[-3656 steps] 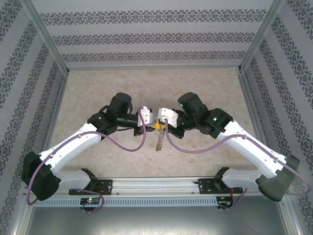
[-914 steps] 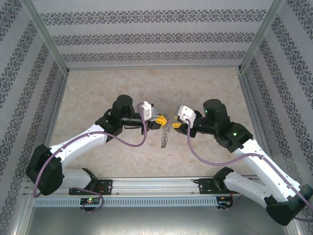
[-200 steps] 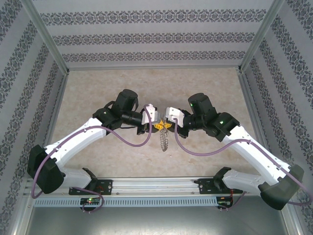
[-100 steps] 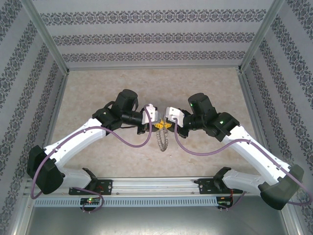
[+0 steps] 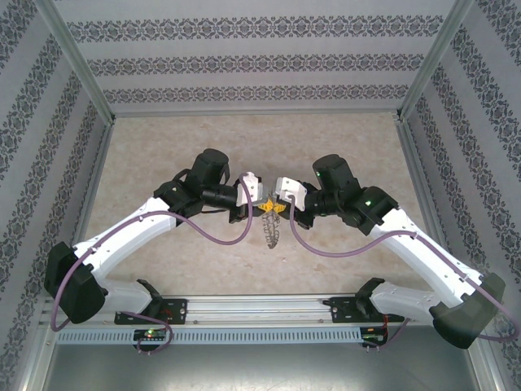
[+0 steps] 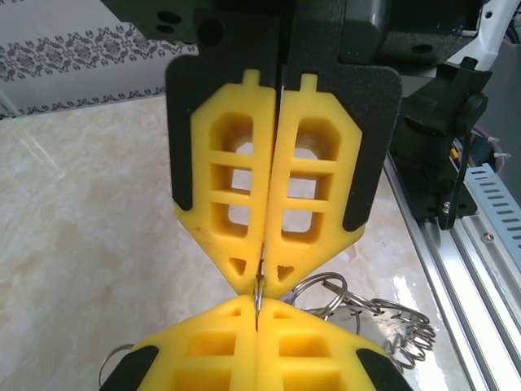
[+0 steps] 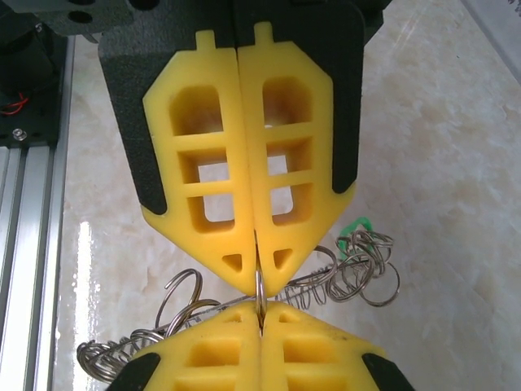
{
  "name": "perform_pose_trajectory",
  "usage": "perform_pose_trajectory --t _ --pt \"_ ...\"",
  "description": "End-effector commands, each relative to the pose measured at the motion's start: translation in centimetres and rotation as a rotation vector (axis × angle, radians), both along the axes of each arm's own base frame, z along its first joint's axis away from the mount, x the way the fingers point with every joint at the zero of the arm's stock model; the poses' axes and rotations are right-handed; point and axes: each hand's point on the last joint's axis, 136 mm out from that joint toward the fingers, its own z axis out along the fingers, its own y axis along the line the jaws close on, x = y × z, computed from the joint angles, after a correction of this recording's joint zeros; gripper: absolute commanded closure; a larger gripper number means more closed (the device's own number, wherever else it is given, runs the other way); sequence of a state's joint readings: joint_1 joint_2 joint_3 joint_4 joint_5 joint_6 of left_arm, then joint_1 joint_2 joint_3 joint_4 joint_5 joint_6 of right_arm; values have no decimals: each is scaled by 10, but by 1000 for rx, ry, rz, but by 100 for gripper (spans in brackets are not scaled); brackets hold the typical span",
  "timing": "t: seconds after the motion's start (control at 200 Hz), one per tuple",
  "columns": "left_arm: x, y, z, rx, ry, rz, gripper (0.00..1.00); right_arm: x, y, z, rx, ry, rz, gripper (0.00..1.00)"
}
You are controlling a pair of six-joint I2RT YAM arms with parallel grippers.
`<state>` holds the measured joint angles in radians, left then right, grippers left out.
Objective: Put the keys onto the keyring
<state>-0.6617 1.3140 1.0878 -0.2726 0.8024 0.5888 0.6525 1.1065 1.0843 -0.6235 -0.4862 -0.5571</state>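
Centre of the desk [image 5: 163, 147], overhead: found both arms reaching inward and meeting tip to tip above the pale marbled top. Saw the left end effector [image 6: 260, 285] with its yellow fingers pressed together, pinching a thin edge of metal at the very tips. Found the right end effector [image 7: 257, 281] pressed together likewise on that same sliver, directly opposite the left one and almost touching it. Could not tell ring wire from key blade in so narrow an edge-on sliver, but traced it down into the keyring [image 5: 271, 232]. Saw the keyring hanging from the pinch as a narrow grey bunch just below the two pairs of tips. Could not judge any contact between its lowest end and the desk. Spotted loose silvery loops spilling out on the near and far sides of the fingers. Noticed a green key [image 7: 356, 226] among the far-side loops, with only its plastic head showing, just beside the right arm's fingers. Made out a metal rail [image 6: 480, 244] along the near edge of the desk.
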Motion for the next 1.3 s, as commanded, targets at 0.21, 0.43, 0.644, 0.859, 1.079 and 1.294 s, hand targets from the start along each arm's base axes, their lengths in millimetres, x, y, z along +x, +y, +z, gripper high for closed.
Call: perform_pose_trajectory --t 0.21,0.43,0.644,0.859,1.079,1.294 --pt "-4 -8 50 -292 -64 38 100 4 -8 -1 70 46 -32 88" --pt "-9 -10 66 -407 -36 18 100 0 1 2 116 137 19 81" --pt "-9 -9 65 -408 -30 18 100 7 0 14 147 93 22 86" --pt "-11 -8 50 -341 -15 19 100 10 -5 36 174 18 -20 85" --pt "-10 -9 50 -340 -16 19 100 10 -9 34 143 -34 -39 73" --pt "-10 -9 50 -329 -17 13 100 4 -2 30 135 -39 -4 86"
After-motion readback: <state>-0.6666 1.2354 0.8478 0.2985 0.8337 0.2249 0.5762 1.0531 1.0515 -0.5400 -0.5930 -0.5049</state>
